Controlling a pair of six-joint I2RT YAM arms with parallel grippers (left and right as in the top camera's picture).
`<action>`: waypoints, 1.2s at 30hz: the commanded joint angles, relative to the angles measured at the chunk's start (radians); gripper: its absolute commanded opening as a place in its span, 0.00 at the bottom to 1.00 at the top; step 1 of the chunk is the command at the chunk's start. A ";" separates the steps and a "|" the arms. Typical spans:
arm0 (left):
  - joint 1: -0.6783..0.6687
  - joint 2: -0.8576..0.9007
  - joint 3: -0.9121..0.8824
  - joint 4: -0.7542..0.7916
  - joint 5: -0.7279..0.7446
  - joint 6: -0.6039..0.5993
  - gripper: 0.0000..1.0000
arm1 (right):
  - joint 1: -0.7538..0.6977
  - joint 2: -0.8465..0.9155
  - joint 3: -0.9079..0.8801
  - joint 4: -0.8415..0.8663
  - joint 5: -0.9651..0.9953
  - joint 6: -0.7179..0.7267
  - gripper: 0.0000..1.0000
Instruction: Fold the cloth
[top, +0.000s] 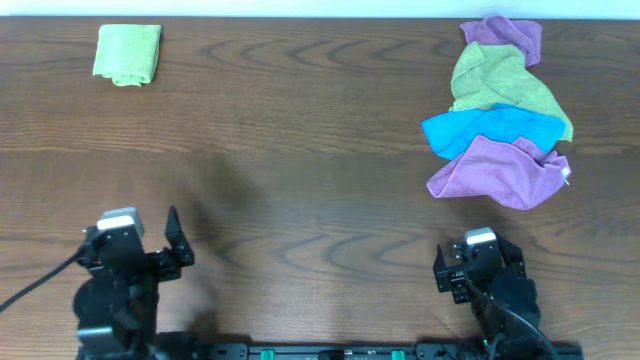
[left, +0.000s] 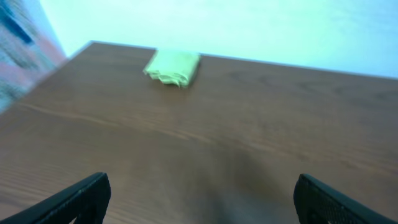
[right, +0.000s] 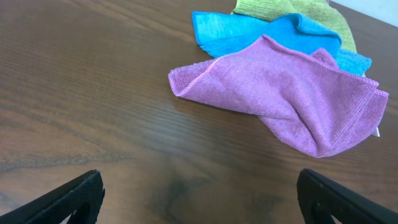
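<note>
Overhead, the cloth (top: 128, 54) lies at the far left corner of the table (top: 320, 190) as a small, thick packet, several layers deep, so the folding looks done. The left wrist view shows the same lime-green bundle (left: 173, 67) well apart from the left gripper (left: 202, 205), whose jaws stand wide with only bare wood between them. The left arm sits at the near edge on that side. Further right, the right gripper (right: 199, 202) is also at the near edge, jaws spread and empty. It faces a loose heap at the far right: a purple cloth (right: 292, 99) nearest, a blue cloth (right: 249, 31) under it and a duller green cloth (top: 505, 85) behind. None of the heap is touched.

Judging by this, little or nothing is left to do: the packet is set down, free of both arms. At most a last squaring of its edges might remain.

As for how it lies, the packet is close to square, its sides roughly in line with the table edges and only slightly skewed. Any long axis is faint; it seems to run left to right. The stacked, wavy layer edges face the near side, and the smoother face is up. No tag can be made out
</note>
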 joint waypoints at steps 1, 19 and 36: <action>0.014 -0.055 -0.111 0.067 0.065 0.007 0.95 | -0.009 -0.011 -0.008 -0.001 -0.004 0.011 0.99; 0.014 -0.212 -0.407 0.198 0.063 0.007 0.95 | -0.009 -0.011 -0.008 -0.001 -0.004 0.011 0.99; 0.012 -0.230 -0.443 0.207 0.073 -0.004 0.95 | -0.009 -0.011 -0.008 -0.001 -0.004 0.011 0.99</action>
